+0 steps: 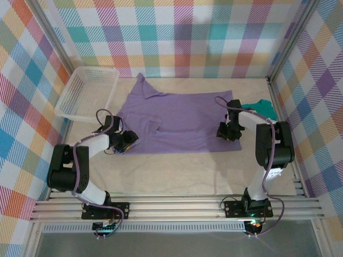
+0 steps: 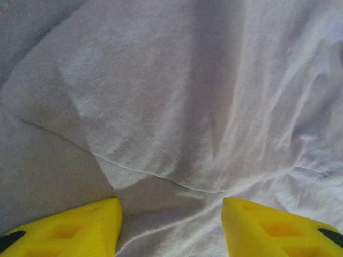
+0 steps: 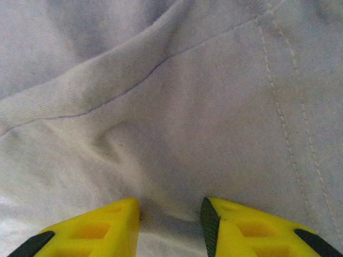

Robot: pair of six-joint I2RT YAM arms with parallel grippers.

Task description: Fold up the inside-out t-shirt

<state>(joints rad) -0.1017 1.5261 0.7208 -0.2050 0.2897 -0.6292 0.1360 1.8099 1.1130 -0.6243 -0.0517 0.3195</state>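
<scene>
T-shirt [image 1: 182, 120] lies spread, lavender, wrinkled, seams showing; left pincer [image 2: 170, 202] and right pincer [image 3: 170, 201] both released over it.

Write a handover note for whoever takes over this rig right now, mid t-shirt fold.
Left claw: open, low over the near left corner of the lavender-purple cotton t-shirt.
Right claw: down on the shirt's near right edge beside a stitched seam. Its fingers are apart with cloth in the gap, and I cannot tell if it grips.
Things: the shirt is spread mostly flat mid-table, with one sleeve towards the far left. A small teal-green garment lies far right, and a white plastic mesh basket far left.
Done: the shirt is laid out.
Left: no fold is visible yet, so all folding remains.
</scene>
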